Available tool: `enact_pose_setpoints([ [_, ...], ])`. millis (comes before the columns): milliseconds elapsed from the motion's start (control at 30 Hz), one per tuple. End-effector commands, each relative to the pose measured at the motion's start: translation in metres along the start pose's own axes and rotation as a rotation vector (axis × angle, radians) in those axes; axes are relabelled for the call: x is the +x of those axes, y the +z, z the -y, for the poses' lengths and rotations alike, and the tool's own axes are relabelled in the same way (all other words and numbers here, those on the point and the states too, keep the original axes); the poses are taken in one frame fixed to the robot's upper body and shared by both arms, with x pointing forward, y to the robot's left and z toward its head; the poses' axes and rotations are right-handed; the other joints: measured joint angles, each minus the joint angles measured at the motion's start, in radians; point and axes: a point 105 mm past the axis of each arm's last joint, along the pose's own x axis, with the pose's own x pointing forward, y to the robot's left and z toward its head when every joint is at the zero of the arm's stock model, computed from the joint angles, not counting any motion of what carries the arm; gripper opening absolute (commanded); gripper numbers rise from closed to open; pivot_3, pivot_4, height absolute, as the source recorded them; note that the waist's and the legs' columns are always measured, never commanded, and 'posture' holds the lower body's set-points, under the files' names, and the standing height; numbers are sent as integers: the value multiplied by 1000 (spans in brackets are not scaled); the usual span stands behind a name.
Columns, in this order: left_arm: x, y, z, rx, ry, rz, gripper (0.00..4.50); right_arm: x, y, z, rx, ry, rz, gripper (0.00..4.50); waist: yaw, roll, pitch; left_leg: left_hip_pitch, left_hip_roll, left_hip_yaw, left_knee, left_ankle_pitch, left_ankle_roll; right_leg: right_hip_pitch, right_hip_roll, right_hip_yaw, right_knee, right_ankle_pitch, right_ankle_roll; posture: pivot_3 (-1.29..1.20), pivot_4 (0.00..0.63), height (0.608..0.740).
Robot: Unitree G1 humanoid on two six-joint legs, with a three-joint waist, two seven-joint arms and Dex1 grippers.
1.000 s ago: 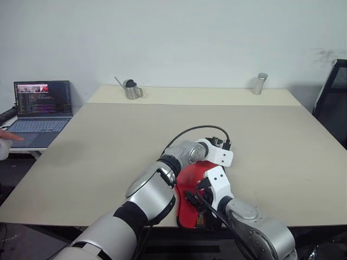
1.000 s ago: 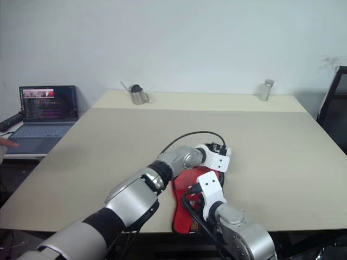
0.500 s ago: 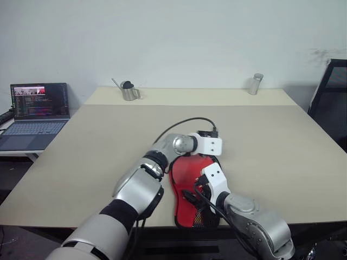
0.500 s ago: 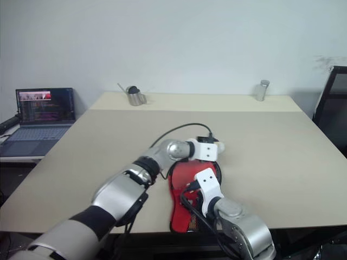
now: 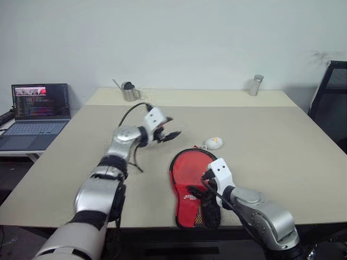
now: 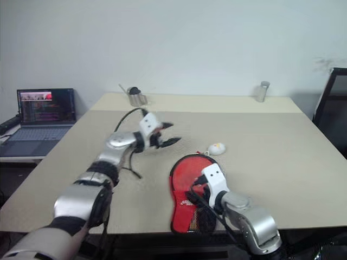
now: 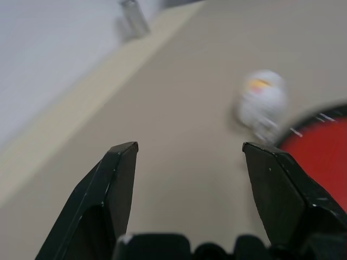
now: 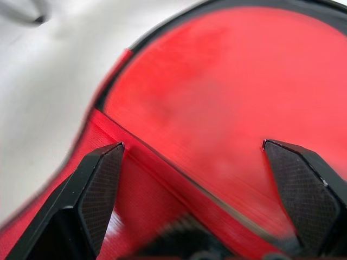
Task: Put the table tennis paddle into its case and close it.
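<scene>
The soft red paddle-shaped cover with a black edge (image 5: 190,181) lies flat near the front edge of the big pale table (image 5: 271,141). It has white letters and a black net pocket at its narrow end. I cannot tell if the hard bat is inside it, because no wooden handle shows.

The right claw (image 5: 209,187) sits just over the narrow end of the cover. Its two black fingers are spread wide and hold nothing. The left claw (image 5: 165,134) is up in the air over the table, away from the cover. Its fingers are spread too, and empty.

What could go wrong? The cover is soft cloth, so it may bend or slide toward the table edge if a finger pushes it from one side. It could even slip off the front. The zip pull is tiny, so fat fingers may miss it. A small round white thing with a yellow spot (image 5: 214,143) sits just beyond the cover's round end and could get bumped away.
</scene>
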Motion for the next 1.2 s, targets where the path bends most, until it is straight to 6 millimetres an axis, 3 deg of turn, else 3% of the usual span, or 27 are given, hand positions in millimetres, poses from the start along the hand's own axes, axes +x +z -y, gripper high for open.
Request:
enact_pose_setpoints([
  [33,-21,18,2,25,-42,67,3355,-12,15,-5,15,53,50,4500,4,0,0,-1,0,-1,0,0,0,0,0,-1,-1,0,0,0,150,740],
  [167,-47,10,25,-37,-64,48,3355,-30,39,-13,3,143,122,4500,6,1,1,-1,0,-2,-5,0,0,0,-1,0,-6,0,0,0,150,740],
  [300,-43,23,56,-65,-150,66,3355,-49,60,-16,-16,233,176,4500,15,1,1,-1,-1,-2,-7,0,0,1,-2,-1,-10,1,-1,0,150,740],
  [433,-33,28,82,-41,-238,49,3355,-67,80,-6,-46,276,210,4500,15,1,1,-1,-1,-2,-9,0,0,1,-2,-1,-10,0,-1,0,150,740],
  [600,-12,25,89,-73,-246,51,3355,-79,89,24,-69,202,206,4500,10,2,2,0,-1,-1,-11,0,0,1,-2,-1,-11,0,-1,0,150,740],
  [733,16,9,93,-105,-268,5,3355,-78,100,69,-125,12,210,4500,10,3,2,0,-1,0,-11,0,0,1,-2,0,-12,0,-1,0,150,740],
  [867,40,1,97,-103,-293,-25,3355,-73,113,101,-160,-85,219,4500,9,3,2,0,-2,1,-11,0,0,1,-2,1,-12,0,0,0,150,740],
  [1000,51,5,94,-100,-294,-26,3355,-71,122,109,-188,-84,221,4500,6,3,2,-1,-1,2,-13,0,1,0,-1,1,-14,0,0,0,150,740],
  [1133,49,16,103,-99,-372,-11,4329,-65,122,111,-206,-75,212,4500,6,3,2,-2,0,2,-13,0,1,0,-1,2,-16,0,-1,0,150,740],
  [1200,49,18,106,-127,-391,-4,4444,-61,120,110,-207,-61,206,4500,7,3,2,-2,0,2,-13,0,1,0,-1,1,-17,0,-1,0,150,740],
])
